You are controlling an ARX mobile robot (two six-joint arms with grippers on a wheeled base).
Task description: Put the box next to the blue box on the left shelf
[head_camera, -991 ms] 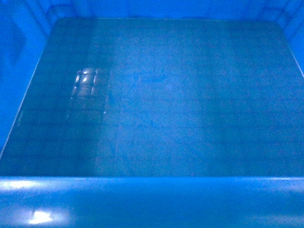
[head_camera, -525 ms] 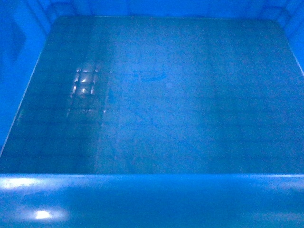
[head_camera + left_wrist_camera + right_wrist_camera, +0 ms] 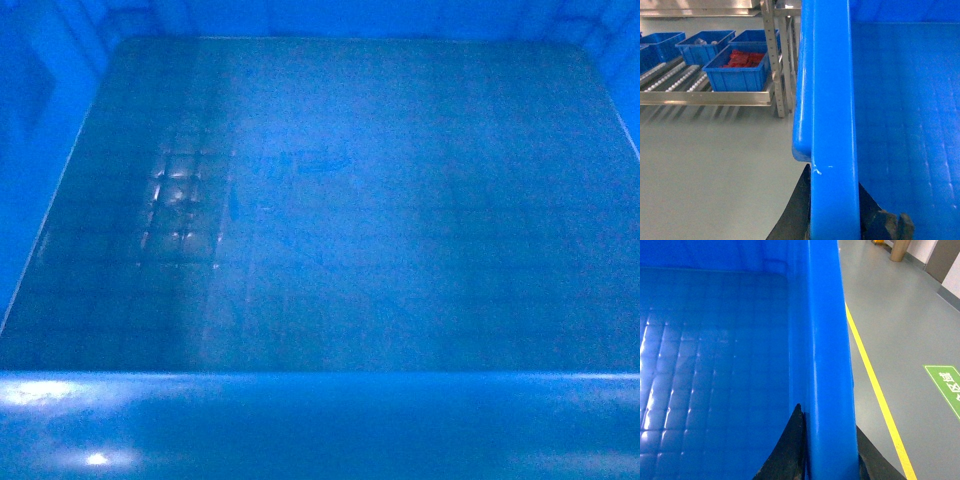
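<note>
One big blue box (image 3: 330, 200) fills the whole head view, its faintly gridded floor in the middle of the frame and its near rim (image 3: 320, 425) a bright band along the bottom edge. Two grippers hold it, one on each side wall. In the left wrist view the left gripper (image 3: 832, 220) sits at the bottom centre of the frame, one dark finger (image 3: 795, 212) outside the wall and one inside, clamped on the rim. In the right wrist view the right gripper (image 3: 827, 455) does the same at the bottom centre, pinching the opposite rim. In the upper left of the left wrist view stands the roller shelf (image 3: 675, 80), well apart from the held box, with four smaller blue bins (image 3: 737, 67) visible on it; one holds red parts (image 3: 742, 58). One yellow floor line (image 3: 875, 390) runs down the right of the right wrist view, and one green floor sign (image 3: 947, 385) lies at its right edge.
</note>
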